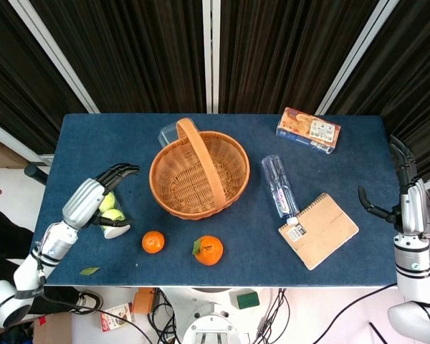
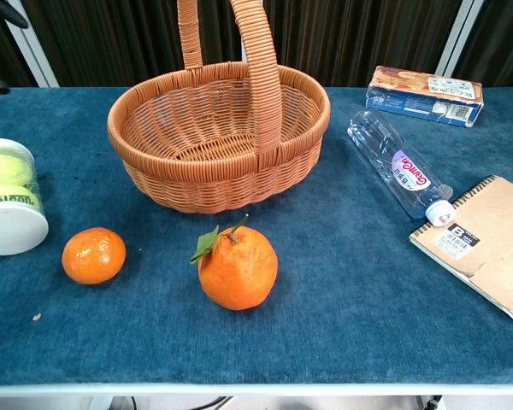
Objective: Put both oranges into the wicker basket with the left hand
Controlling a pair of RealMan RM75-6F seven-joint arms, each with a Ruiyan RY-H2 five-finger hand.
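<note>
Two oranges wait on the blue counter (image 1: 344, 165) in front of an empty wicker basket (image 1: 199, 174), the job of loading them not yet begun as far as the views show. The smaller orange (image 1: 153, 241) lies near the front edge, left of the larger orange (image 1: 208, 250), which carries a green leaf at its stem; both sit just on the near side of the basket, apart from it and from each other.

The robot's left hand (image 1: 100, 195) hovers at the left side of the counter, fingers spread and holding nothing, directly above a clear can of tennis balls (image 1: 111, 213) lying on its side. The right hand (image 1: 405, 193) hangs off the counter's right edge, fingers apart and empty, well clear of the work.

Both fruits therefore remain to be picked up and dropped in, one after the other.

The smaller orange is the closer reach, with open cloth between it and the tennis-ball can. The basket's tall handle (image 1: 204, 161) arches front to back across the opening, so a drop looks easier to either side of it. Both oranges lie close to the near edge, where a nudge could roll them off. A water bottle (image 1: 281, 186), a spiral notebook (image 1: 319, 230) and a biscuit box (image 1: 309, 130) lie on the right, out of the way.
</note>
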